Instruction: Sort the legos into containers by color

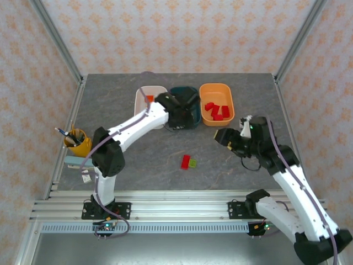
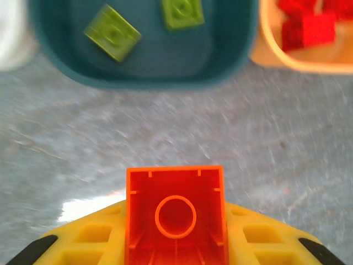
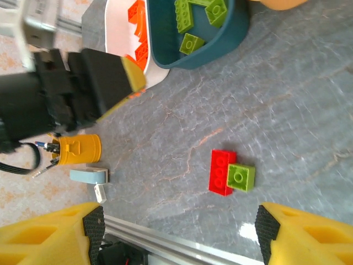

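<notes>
The left gripper (image 2: 176,245) is clamping shut on an orange brick (image 2: 175,212), holding it with its hollow underside toward the wrist camera. It is hovering over the table (image 1: 110,99), just short of the row of bins standing along the far edge. The teal bin (image 2: 143,77), with green pieces (image 2: 113,33) in it, is lying straight ahead of the brick. The matching place, though, is looking like the white bin (image 1: 142,95), which is holding orange pieces (image 3: 138,27) and sitting ahead and to the left at the left end of the row. The orange bin (image 1: 216,87) is lying off to the right. So the carry is probably calling for a short leftward shift before any release. The right gripper (image 3: 179,226) is hanging wide open and holding nothing, above a red brick (image 3: 222,171) and a green brick (image 3: 241,177) touching each other near the table's middle, nearer this arm.
</notes>
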Controlling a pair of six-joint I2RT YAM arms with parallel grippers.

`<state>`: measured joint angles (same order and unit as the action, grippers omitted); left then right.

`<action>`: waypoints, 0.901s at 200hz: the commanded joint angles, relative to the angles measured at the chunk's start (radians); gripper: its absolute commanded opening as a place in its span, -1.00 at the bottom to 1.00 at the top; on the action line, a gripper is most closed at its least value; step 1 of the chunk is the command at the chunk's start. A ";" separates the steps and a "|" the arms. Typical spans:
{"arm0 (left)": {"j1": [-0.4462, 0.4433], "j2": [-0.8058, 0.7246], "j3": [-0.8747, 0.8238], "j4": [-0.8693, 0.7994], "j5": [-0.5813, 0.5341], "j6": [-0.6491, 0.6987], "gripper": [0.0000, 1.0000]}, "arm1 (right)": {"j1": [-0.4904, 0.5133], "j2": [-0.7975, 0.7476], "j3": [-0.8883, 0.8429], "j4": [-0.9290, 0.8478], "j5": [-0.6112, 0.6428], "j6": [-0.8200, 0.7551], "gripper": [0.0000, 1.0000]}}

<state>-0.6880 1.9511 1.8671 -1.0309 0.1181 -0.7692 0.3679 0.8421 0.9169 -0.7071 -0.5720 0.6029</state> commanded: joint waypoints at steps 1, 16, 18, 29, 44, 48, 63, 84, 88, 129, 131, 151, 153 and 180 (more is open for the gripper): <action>0.081 -0.003 -0.023 -0.055 -0.029 0.085 -0.36 | 0.067 0.091 0.058 0.171 0.055 -0.051 0.49; 0.144 0.008 -0.006 -0.055 -0.030 0.119 -0.36 | 0.132 0.169 0.105 0.202 0.127 -0.091 0.49; 0.153 0.010 -0.003 -0.054 -0.030 0.122 -0.36 | 0.139 0.178 0.111 0.205 0.137 -0.096 0.49; 0.197 0.027 0.007 -0.042 -0.019 0.140 -0.35 | 0.178 0.232 0.145 0.225 0.175 -0.121 0.49; 0.255 0.063 0.022 -0.016 0.016 0.150 -0.35 | 0.206 0.306 0.196 0.232 0.195 -0.135 0.49; 0.269 0.074 0.028 -0.009 0.024 0.152 -0.35 | 0.210 0.324 0.209 0.228 0.201 -0.133 0.48; 0.315 0.122 0.060 0.010 0.050 0.156 -0.34 | 0.215 0.391 0.248 0.228 0.206 -0.124 0.48; 0.366 0.193 0.110 0.031 0.092 0.156 -0.34 | 0.219 0.440 0.281 0.241 0.206 -0.117 0.48; 0.372 0.207 0.121 0.036 0.102 0.157 -0.34 | 0.220 0.446 0.287 0.245 0.205 -0.115 0.48; 0.409 0.317 0.221 0.057 0.168 0.173 -0.30 | 0.226 0.509 0.321 0.242 0.212 -0.126 0.48; 0.410 0.321 0.225 0.057 0.170 0.174 -0.30 | 0.226 0.510 0.322 0.241 0.212 -0.126 0.48; 0.421 0.349 0.233 0.071 0.195 0.171 -0.29 | 0.229 0.527 0.327 0.238 0.214 -0.116 0.48; 0.421 0.351 0.233 0.073 0.198 0.171 -0.29 | 0.228 0.529 0.328 0.238 0.215 -0.114 0.48; 0.433 0.373 0.236 0.099 0.233 0.162 -0.27 | 0.230 0.537 0.326 0.233 0.222 -0.097 0.48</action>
<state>-0.2726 2.3039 2.0678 -0.9607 0.3035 -0.6189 0.5888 1.3743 1.2121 -0.4839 -0.3809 0.4965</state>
